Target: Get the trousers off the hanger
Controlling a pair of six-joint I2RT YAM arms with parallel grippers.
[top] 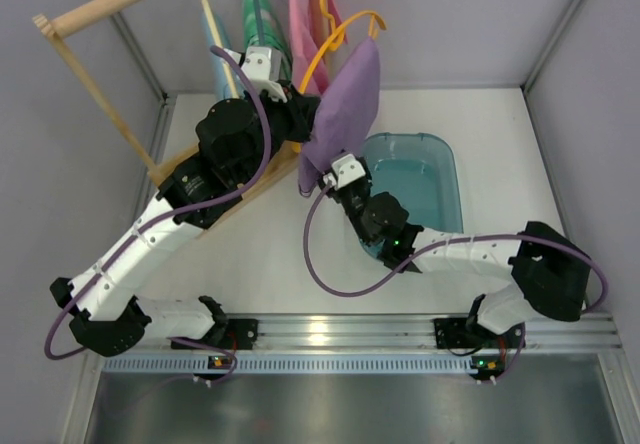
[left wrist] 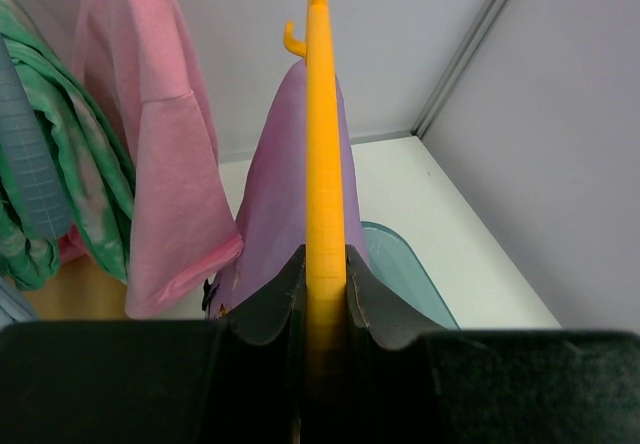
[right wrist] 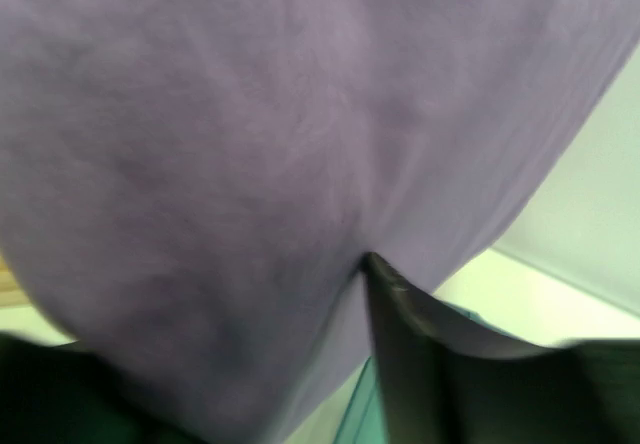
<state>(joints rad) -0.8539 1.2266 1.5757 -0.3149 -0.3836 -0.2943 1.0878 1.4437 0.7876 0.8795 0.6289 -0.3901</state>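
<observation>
The orange-yellow hanger (top: 325,49) is held up in the air near the rack, and the lilac trousers (top: 350,104) hang from it. My left gripper (top: 300,114) is shut on the hanger's bar; in the left wrist view the hanger (left wrist: 323,164) runs straight up out of the pinched gripper (left wrist: 325,264), with the trousers (left wrist: 270,194) draped behind it. My right gripper (top: 318,178) is at the trousers' lower end. In the right wrist view the trousers (right wrist: 250,144) fill the frame and fall into the gripper (right wrist: 250,314). One dark finger (right wrist: 410,344) shows; the other is mostly covered.
A teal bin (top: 440,179) sits on the table under and right of the trousers. The wooden rack (top: 110,9) stands at back left with a pink garment (top: 300,24), a green one (top: 262,19) and a light blue one. Walls close in both sides.
</observation>
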